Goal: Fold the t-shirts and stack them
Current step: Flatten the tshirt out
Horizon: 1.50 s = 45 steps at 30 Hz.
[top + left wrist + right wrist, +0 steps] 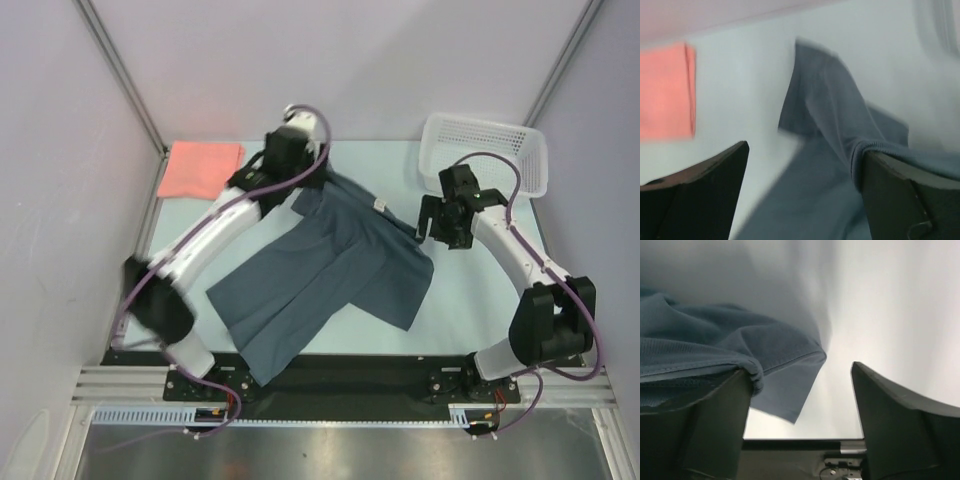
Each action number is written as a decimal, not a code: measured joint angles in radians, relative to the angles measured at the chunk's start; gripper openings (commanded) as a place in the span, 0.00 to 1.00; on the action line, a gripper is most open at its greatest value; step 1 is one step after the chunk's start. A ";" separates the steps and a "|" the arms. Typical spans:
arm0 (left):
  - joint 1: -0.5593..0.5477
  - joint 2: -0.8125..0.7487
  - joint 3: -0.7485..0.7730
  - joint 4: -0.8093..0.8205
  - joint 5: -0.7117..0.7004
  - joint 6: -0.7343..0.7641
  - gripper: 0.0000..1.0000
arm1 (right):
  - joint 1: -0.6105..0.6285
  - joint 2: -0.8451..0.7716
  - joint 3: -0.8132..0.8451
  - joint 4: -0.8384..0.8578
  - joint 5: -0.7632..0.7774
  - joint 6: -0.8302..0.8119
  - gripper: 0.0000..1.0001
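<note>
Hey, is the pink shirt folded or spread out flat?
Folded. The pink shirt lies as a compact rectangle with no sleeves showing, and the left wrist view shows a doubled layer along one edge.

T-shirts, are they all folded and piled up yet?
Not yet. Done: the pink shirt lies as a folded rectangle in the far left corner. In hand: the blue-grey shirt is spread loosely over the table, its cloth draped over one finger each of the open left gripper and the open right gripper. Left to do: folding the blue-grey shirt and stacking the two together.
</note>
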 measured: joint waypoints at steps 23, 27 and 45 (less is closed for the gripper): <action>-0.008 -0.309 -0.352 -0.237 0.158 -0.395 0.94 | 0.057 -0.184 -0.079 0.034 -0.354 -0.013 0.88; -0.008 -0.489 -0.673 -0.305 0.141 -0.560 0.92 | 0.150 -0.157 -0.153 0.018 -0.298 -0.022 0.82; 0.138 -0.278 -0.940 -0.286 0.265 -0.785 0.57 | 0.132 -0.161 -0.444 0.086 -0.309 0.123 0.61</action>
